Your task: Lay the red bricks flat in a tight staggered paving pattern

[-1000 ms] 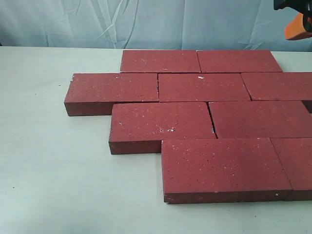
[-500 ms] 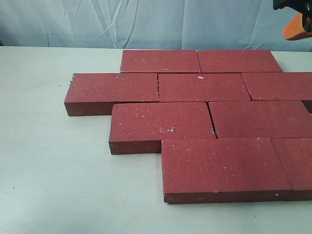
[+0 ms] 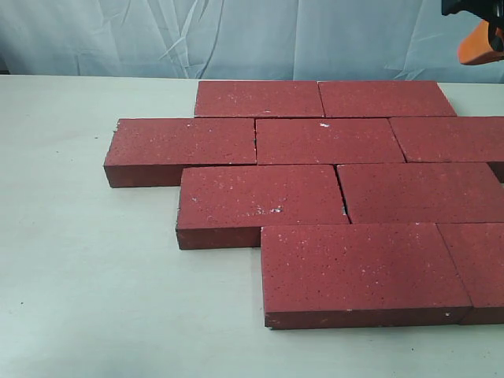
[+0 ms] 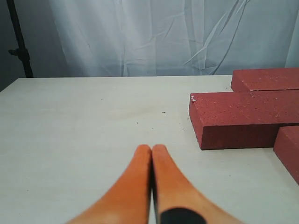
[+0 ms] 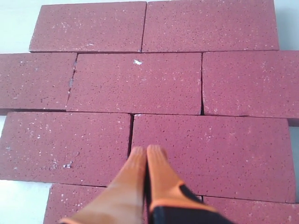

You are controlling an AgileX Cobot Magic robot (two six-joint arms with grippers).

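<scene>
The red bricks point(image 3: 315, 189) lie flat in staggered rows on the table point(image 3: 79, 276), edges touching; the right hand point(image 5: 145, 151) hangs directly above them, fingers pressed together, empty; the left hand point(image 4: 151, 149), likewise pressed together, has bricks ahead of it.

Nine red bricks point(image 3: 329, 141) lie flat in four rows, their long sides running left to right. Each row is offset from the next, so the end joints are staggered. The far row has two, the second three, the third two and the near row two, and some at the right are cut off by the picture's edge. The tops are dark red, rough and matte, with small white specks. Most joints sit closed. Thin dark gaps show at one end joint in the second row and one in the third.
</scene>
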